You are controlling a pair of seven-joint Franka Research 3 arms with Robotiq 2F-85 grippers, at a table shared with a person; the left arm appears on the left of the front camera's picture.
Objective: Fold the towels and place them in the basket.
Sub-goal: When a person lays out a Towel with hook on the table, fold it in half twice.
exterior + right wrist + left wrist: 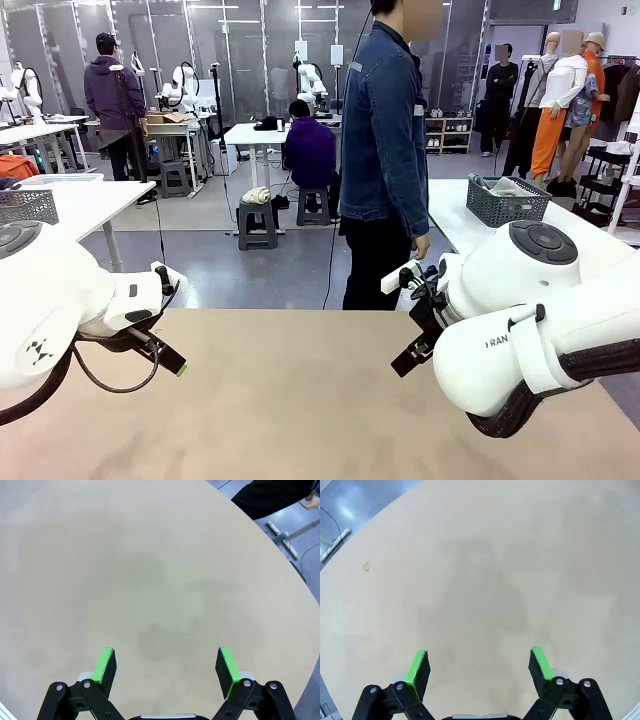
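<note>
Hovering over the tan surface (480, 555), the left gripper (479, 655) and the right gripper (166, 652) are held with jaws spread wide.

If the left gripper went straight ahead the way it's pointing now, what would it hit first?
The tabletop: the left gripper, jaws open, points down at it with nothing in between, judging by its wrist view.

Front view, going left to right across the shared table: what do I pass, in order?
left arm → left gripper → person standing beyond the far edge → right gripper → right arm
</note>
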